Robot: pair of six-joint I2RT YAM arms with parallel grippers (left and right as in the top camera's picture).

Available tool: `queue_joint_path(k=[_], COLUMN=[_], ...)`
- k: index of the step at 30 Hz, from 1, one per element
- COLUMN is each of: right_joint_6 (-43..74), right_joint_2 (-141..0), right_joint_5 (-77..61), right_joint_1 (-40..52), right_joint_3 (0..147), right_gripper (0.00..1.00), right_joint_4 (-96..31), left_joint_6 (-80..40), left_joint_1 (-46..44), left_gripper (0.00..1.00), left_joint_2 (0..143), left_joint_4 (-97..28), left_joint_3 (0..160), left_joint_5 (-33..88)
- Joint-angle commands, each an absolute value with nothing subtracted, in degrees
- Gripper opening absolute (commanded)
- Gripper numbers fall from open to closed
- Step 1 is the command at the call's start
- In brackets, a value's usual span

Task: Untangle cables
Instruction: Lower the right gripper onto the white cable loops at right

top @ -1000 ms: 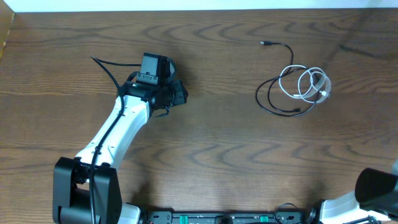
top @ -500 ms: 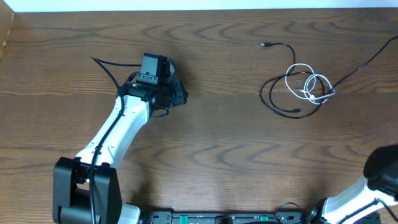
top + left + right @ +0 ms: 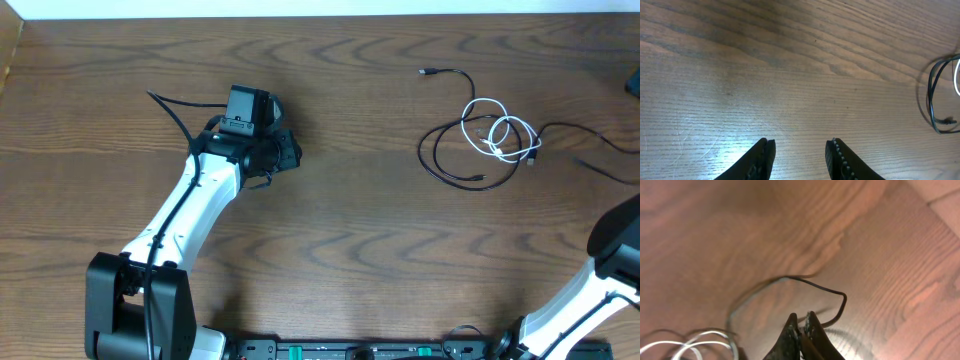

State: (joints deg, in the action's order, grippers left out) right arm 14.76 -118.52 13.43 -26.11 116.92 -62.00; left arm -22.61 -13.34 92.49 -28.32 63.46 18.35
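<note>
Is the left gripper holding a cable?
No, the left gripper stands open above the table with nothing inside it.

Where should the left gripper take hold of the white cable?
Probably the white cable's arc on the left gripper's side, coming from above with fingers straddling it: it lies flat on the table, and there it runs single, clear of the crossing loops.

The table [image 3: 350, 230] is dark wood, boldly grained, with a soft sheen. At two o'clock the white cable [image 3: 497, 148] and black cable [image 3: 450, 177] look smooth and plastic-coated.
</note>
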Motion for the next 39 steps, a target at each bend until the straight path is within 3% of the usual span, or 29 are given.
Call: queue_joint_path(k=[1, 2, 3, 4, 5, 7, 11, 16, 20, 24, 29, 39], right_joint_6=[14.13, 14.11, 14.11, 14.11, 14.09, 14.09, 14.09, 14.04, 14.06, 14.09, 15.46, 23.79], right_joint_2=[-120.31, -120.62, -120.68, -120.73, -120.73, -120.73, -120.73, -120.79, -120.9, -121.1, -121.1, -121.1], right_joint_5=[15.94, 15.35, 13.89, 12.34, 9.93, 4.97, -6.02, -9.98, -6.39, -2.7, -0.99, -0.75], right_joint_1=[-26.41, -26.41, -26.41, -26.39, -26.37, -26.37, -26.13, -23.97, -21.41, -19.25, -18.09, -17.5], right_joint_3=[117.43, 117.43, 117.43, 117.43, 117.43, 117.43, 117.43, 116.53, 113.1, 106.85, 98.04, 84.31], right_gripper=[0.05, 0.15, 0.36, 0.69, 0.86, 0.99, 0.99, 0.91, 0.73, 0.65, 0.47, 0.47], right_joint_4=[-62.94, -63.02, -63.02, -63.02, -63.02, -63.07, -64.69, -67.35, -67.29, -63.11, -53.3, -34.06], left_joint_6=[-22.06, -22.06, -22.06, -22.06, -22.06, -22.06, -22.06, -22.06, -22.06, -22.06, -22.06, -22.06], left_joint_1=[-13.47, -13.47, -13.47, -13.47, -13.47, -13.47, -13.47, -13.47, -13.47, -13.47, -13.47, -13.47], left_gripper=[0.38, 0.38, 0.38, 0.38, 0.38, 0.38, 0.38, 0.38, 0.38, 0.38, 0.38, 0.38], left_joint_2=[92.6, 92.6, 92.6, 92.6, 92.6, 92.6, 92.6, 92.6, 92.6, 92.6, 92.6, 92.6], left_joint_4=[-28.75, -28.73, -28.73, -28.73, -28.71, -28.71, -28.71, -29.15, -29.32, -29.74, -29.76, -29.76], left_joint_3=[63.99, 63.99, 63.99, 63.99, 63.99, 63.99, 63.99, 63.99, 63.99, 63.99, 63.99, 63.99], left_joint_5=[18.85, 18.85, 18.83, 18.83, 18.83, 18.83, 18.83, 18.83, 18.83, 18.83, 18.83, 18.83])
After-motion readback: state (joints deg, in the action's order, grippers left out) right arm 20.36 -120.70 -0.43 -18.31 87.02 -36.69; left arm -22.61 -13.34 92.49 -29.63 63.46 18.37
